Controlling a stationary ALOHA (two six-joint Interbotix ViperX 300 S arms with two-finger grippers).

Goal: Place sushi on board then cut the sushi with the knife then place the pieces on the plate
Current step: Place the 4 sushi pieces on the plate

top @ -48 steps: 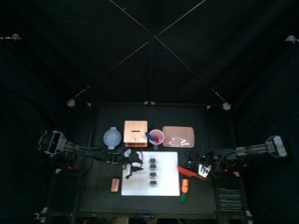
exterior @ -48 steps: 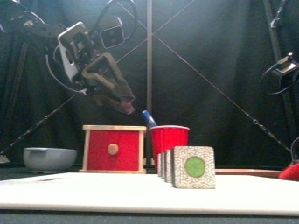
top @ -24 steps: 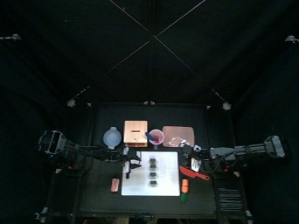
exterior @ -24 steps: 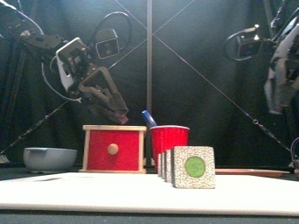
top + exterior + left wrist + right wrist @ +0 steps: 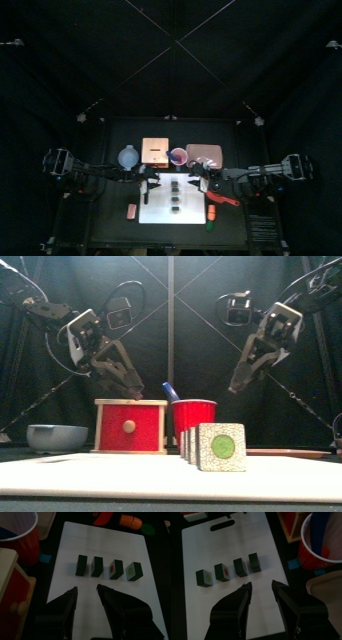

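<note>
Take the table from above as a clock face, with the white board (image 5: 190,205) at its centre and twelve toward the back curtain. The sushi (image 5: 217,447) is on that board as four dark green pieces. They stand upright in a row running from twelve to six, with small gaps between them, none touching. The piece nearest the front edge shows a round green face with a pale rim.

Both arms hang over the back end of the board. The left gripper (image 5: 86,589) comes in from about ten o'clock with its jaws spread and nothing between them. It is above bare board beside the row. The right gripper (image 5: 262,584) comes in from about two o'clock, and its jaws are also parted and empty. In the front view both are clearly up off the table, tilted in toward each other.

Behind the board, a wooden box (image 5: 155,152) with a red drawer front sits at eleven. A red cup (image 5: 178,155) is at twelve, with a blue knife (image 5: 170,390) sticking out of it. The pink tray (image 5: 206,155) lies at one. A blue-grey bowl (image 5: 128,156) is farther out at ten.

Off the board's right edge lie a red toy (image 5: 221,198) at three, an orange toy (image 5: 211,213) at four and a green toy (image 5: 211,228) at five. Another small reddish toy (image 5: 132,210) lies at eight.
</note>
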